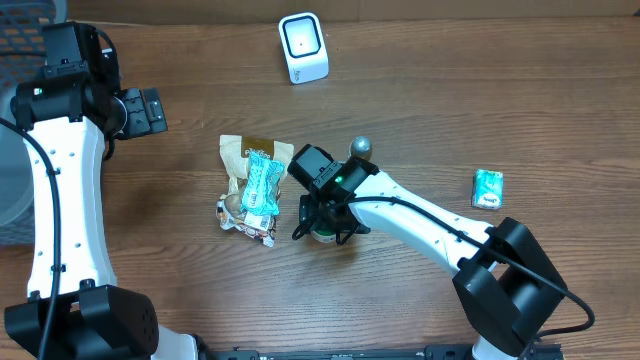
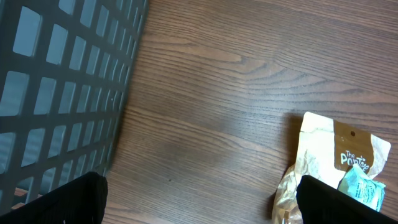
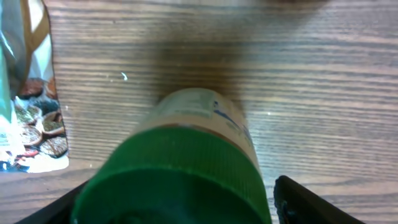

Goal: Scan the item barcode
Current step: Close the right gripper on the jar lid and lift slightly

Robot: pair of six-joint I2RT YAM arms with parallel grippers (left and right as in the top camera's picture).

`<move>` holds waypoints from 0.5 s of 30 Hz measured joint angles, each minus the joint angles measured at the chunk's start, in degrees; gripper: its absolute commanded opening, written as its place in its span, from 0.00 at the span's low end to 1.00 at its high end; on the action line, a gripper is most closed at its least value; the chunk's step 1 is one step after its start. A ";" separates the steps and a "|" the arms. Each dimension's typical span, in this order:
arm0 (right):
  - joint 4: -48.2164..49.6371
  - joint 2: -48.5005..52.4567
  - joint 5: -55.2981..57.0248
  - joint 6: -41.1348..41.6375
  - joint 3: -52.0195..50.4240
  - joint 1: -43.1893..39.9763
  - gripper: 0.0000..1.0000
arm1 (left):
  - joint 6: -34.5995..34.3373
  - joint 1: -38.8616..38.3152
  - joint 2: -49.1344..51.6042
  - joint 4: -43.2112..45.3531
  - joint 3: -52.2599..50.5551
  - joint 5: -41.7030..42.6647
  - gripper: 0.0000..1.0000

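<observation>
A jar with a green ribbed cap (image 3: 180,168) and a pale label stands upright on the wooden table; in the overhead view only a little of it (image 1: 323,236) shows under the arm. My right gripper (image 1: 325,222) is lowered over it with a finger on each side of the cap. A thin gap shows between the right finger (image 3: 305,202) and the cap, so the jaws are open around it. The white barcode scanner (image 1: 303,47) stands at the back centre. My left gripper (image 1: 152,112) hangs open and empty at the far left, above bare wood (image 2: 199,199).
A pile of snack bags (image 1: 250,188) lies just left of the jar, and its edge shows in the left wrist view (image 2: 336,158). A small green packet (image 1: 488,188) lies at the right. A metallic knob (image 1: 360,147) sits behind the right gripper. A dark mesh basket (image 2: 56,93) stands at the far left.
</observation>
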 measured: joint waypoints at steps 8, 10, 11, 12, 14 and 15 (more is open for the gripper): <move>0.52 -0.02 1.57 -0.17 0.37 0.00 0.54 | 0.00 0.00 0.00 0.00 0.00 0.00 0.99; 0.13 -0.02 1.75 -0.22 0.39 0.00 0.54 | 0.02 0.00 0.00 0.00 0.00 0.00 1.00; -0.22 -0.02 1.77 -0.22 0.44 0.00 0.54 | 0.00 0.00 0.00 0.00 0.00 0.00 1.00; -0.83 -0.02 1.79 -0.20 0.44 0.00 0.54 | 0.02 0.00 0.00 0.00 0.00 0.00 1.00; -1.97 -0.02 1.84 -0.20 0.48 0.00 0.54 | 0.00 0.00 0.00 0.00 0.00 0.00 0.99; -2.56 -0.02 1.90 -0.22 0.50 0.00 0.55 | 0.02 0.00 0.00 0.00 0.00 0.00 1.00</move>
